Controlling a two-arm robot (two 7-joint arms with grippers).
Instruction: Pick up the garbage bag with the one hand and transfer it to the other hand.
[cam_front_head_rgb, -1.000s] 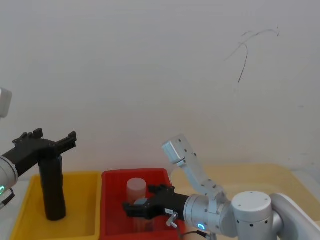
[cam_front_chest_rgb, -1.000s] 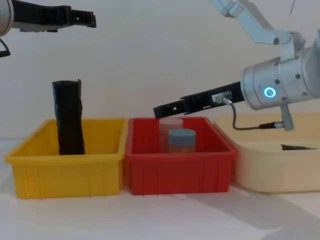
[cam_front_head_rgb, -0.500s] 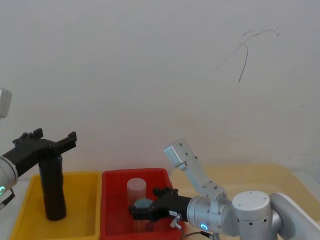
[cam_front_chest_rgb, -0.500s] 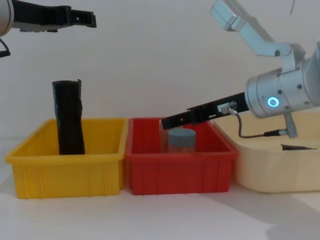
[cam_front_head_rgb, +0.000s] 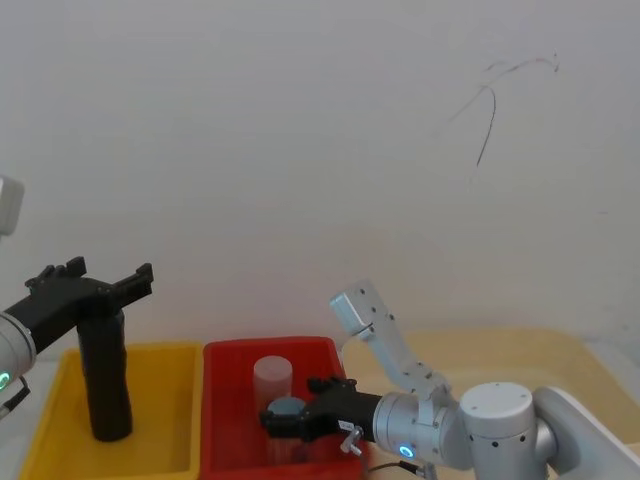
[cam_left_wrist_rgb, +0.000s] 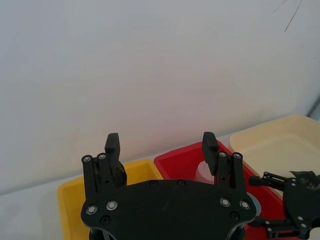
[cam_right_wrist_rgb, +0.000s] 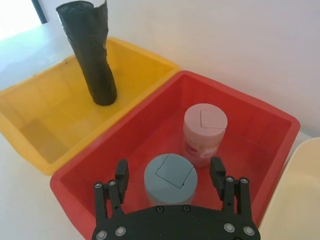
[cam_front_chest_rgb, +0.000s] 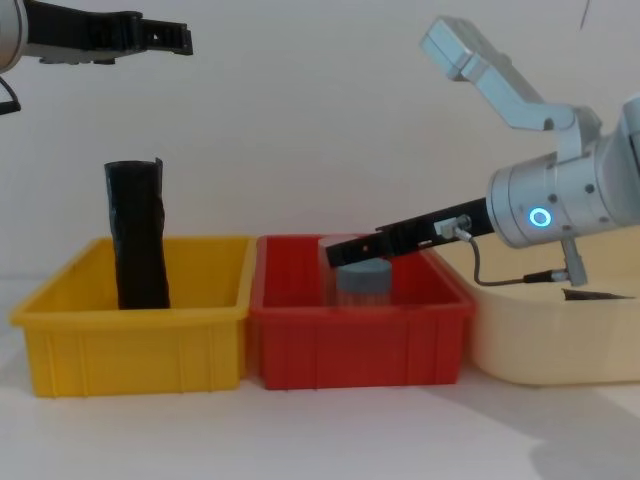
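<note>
Over the last second the right gripper (cam_right_wrist_rgb: 170, 172) has dropped lower into the red bin (cam_front_chest_rgb: 360, 340). Jaws open, either side of the grey-lidded jar (cam_front_chest_rgb: 362, 280). The left gripper (cam_front_chest_rgb: 180, 40) has not moved: high above the yellow bin (cam_front_chest_rgb: 130, 345), jaws open, empty.

Judgement: pick not begun.

The garbage bag (cam_front_chest_rgb: 138, 235) stands upright in the yellow bin, untouched. It is a black roll of crinkly, glossy film with a ragged top edge. Bins are smooth moulded plastic. The pink jar (cam_right_wrist_rgb: 205, 127) is a short, flat-lidded cylinder.
</note>
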